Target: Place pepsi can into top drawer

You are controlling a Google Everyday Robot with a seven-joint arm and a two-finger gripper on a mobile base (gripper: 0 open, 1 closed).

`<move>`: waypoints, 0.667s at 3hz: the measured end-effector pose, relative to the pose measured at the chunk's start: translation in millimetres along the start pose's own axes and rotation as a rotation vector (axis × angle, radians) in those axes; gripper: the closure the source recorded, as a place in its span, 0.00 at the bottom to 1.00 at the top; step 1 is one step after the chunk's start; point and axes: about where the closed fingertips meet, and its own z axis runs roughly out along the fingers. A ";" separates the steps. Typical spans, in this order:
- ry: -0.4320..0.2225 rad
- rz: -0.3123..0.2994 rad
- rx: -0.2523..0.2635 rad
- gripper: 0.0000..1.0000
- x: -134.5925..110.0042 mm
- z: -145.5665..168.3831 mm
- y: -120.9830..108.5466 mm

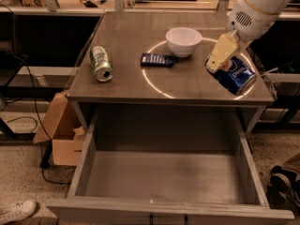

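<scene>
Gripper (213, 67) fingers: pale yellow, clamped on upper end of pepsi can (239, 77). Can: tilted, at right side of table (187, 86), behind open top drawer (161, 208). Also on table: white bowl (183, 40), dark packet (158, 59), green-and-silver can (101, 63) lying down.

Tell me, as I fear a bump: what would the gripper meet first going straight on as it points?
The pepsi can, which the gripper seems to hold over the table's right side; pointing down, it would next press the can onto the table, though depth is unclear.
</scene>
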 end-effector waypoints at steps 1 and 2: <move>0.012 0.053 0.015 1.00 20.1 8.7 13.0; 0.041 0.098 -0.023 1.00 58.6 22.9 44.7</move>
